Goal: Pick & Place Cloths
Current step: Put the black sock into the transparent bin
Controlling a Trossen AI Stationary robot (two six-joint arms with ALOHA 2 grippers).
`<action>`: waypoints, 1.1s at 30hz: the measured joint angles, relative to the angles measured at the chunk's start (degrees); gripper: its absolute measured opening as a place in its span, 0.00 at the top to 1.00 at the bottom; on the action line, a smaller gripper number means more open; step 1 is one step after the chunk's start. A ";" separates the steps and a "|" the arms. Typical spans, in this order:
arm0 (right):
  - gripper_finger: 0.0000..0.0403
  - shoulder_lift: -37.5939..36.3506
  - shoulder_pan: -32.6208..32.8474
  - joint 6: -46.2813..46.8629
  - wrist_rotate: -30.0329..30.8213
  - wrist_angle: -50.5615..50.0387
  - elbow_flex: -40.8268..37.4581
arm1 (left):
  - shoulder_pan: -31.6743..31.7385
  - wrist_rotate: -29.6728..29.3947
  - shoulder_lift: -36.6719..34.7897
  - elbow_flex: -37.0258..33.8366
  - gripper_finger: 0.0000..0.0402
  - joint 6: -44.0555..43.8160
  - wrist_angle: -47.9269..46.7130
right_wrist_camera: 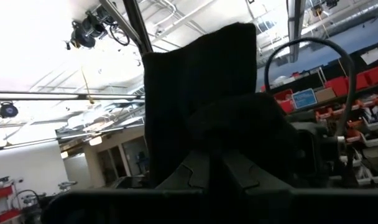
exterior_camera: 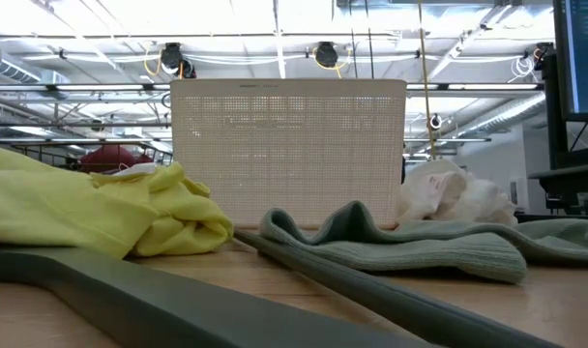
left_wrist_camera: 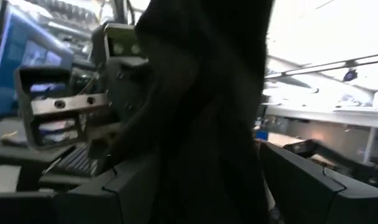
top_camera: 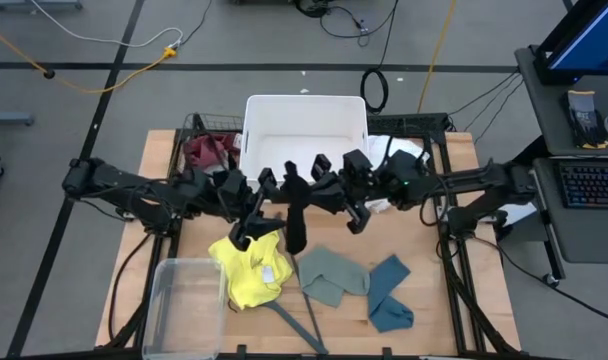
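A black cloth (top_camera: 296, 225) hangs at the table's middle, between my two grippers. My right gripper (top_camera: 322, 190) comes from the right and is shut on it (right_wrist_camera: 214, 171). My left gripper (top_camera: 272, 192) comes from the left. It is open, and its fingers stand on either side of the black cloth (left_wrist_camera: 201, 93); I cannot tell whether they touch it. A yellow cloth (top_camera: 252, 270), a sage green cloth (top_camera: 334, 272) and a teal cloth (top_camera: 389, 292) lie flat on the table. A maroon cloth (top_camera: 209, 150) and a white cloth (top_camera: 396, 150) lie near the far edge. My right gripper pinches the black cloth between its two fingers, near the upper end (right_wrist_camera: 204, 146), coming about level from the table's right. The rest of the black cloth hangs below the hold; its lower end (top_camera: 299, 246) is clear of the table and does not show in the low view.
A white bin (top_camera: 304, 130) stands at the far edge, behind the grippers. A clear plastic container (top_camera: 184, 305) sits at the near left corner. A thin dark grey hanger (top_camera: 296, 318) lies at the near edge between the yellow and sage cloths. The maroon cloth lies in a wire basket (top_camera: 199, 125).
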 joint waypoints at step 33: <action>1.00 1.68 0.06 -16.83 15.40 -5.07 1.22 | 0.22 -12.83 -0.02 0.00 0.31 2.78 -2.37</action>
